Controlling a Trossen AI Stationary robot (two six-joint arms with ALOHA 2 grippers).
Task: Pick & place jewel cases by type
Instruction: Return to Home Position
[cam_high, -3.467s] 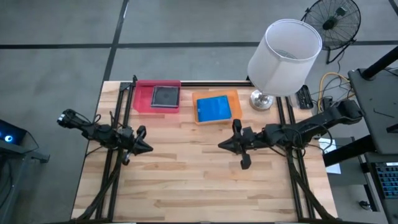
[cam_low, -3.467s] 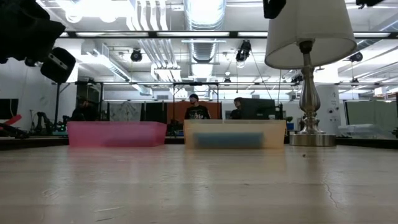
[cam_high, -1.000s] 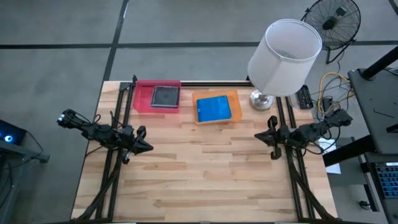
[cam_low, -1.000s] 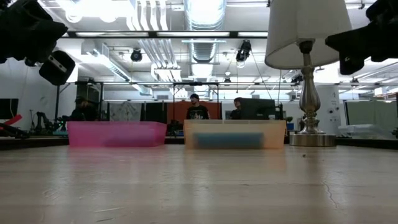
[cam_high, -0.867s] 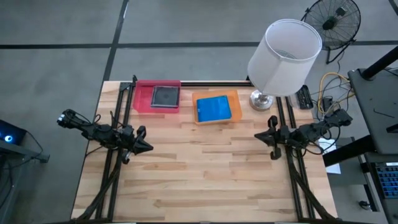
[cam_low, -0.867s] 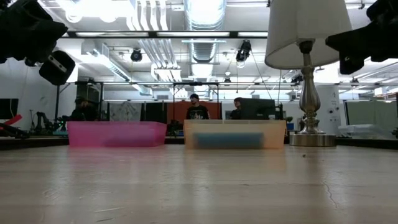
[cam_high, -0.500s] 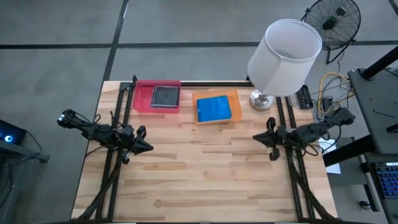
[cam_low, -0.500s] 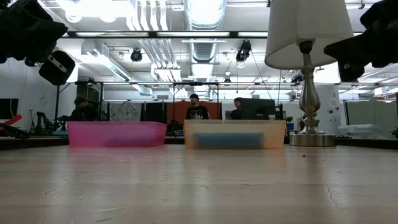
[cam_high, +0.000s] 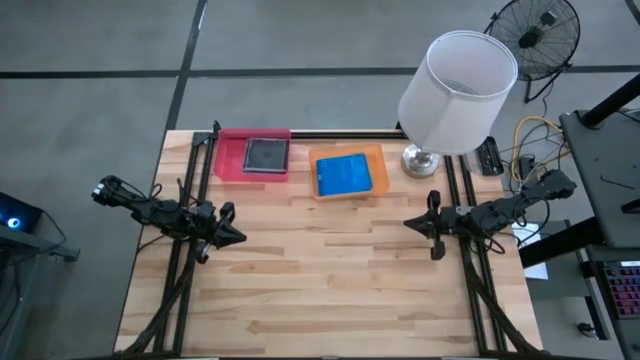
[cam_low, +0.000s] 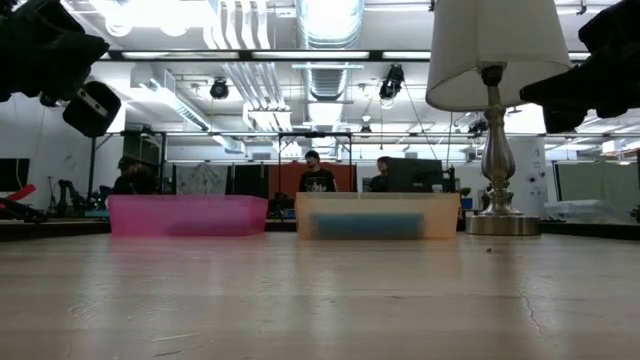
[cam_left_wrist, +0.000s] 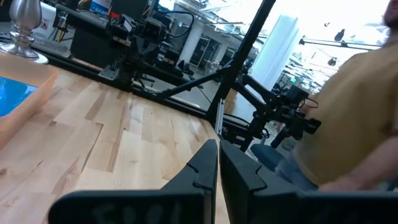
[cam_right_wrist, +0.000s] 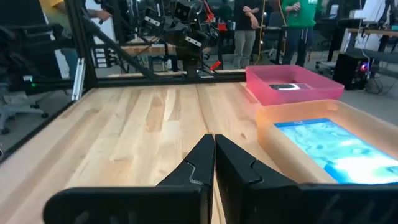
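A dark square jewel case (cam_high: 265, 155) lies flat in the pink tray (cam_high: 228, 158) at the table's far edge. A bright blue jewel case (cam_high: 343, 175) lies flat in the orange tray (cam_high: 377, 170) beside it. How many cases are stacked in each tray does not show. My left gripper (cam_high: 238, 237) hovers shut above the table's left part, pointing right. My right gripper (cam_high: 408, 222) hovers shut above the right part, pointing left, nearer than the orange tray. The right wrist view shows the blue case (cam_right_wrist: 317, 140) and the dark case (cam_right_wrist: 287, 86) ahead of its shut fingers (cam_right_wrist: 214, 149). The left wrist view shows its shut fingers (cam_left_wrist: 217, 155).
A table lamp with a white shade (cam_high: 458, 90) stands on its metal base (cam_high: 420, 160) at the far right corner, right of the orange tray. Bare wood (cam_high: 320, 270) stretches between the two grippers and toward the near edge. People show in the room beyond the table.
My right gripper has moved back toward the table's right edge, still shut and off the table. The trays and the cases have stayed where they were.
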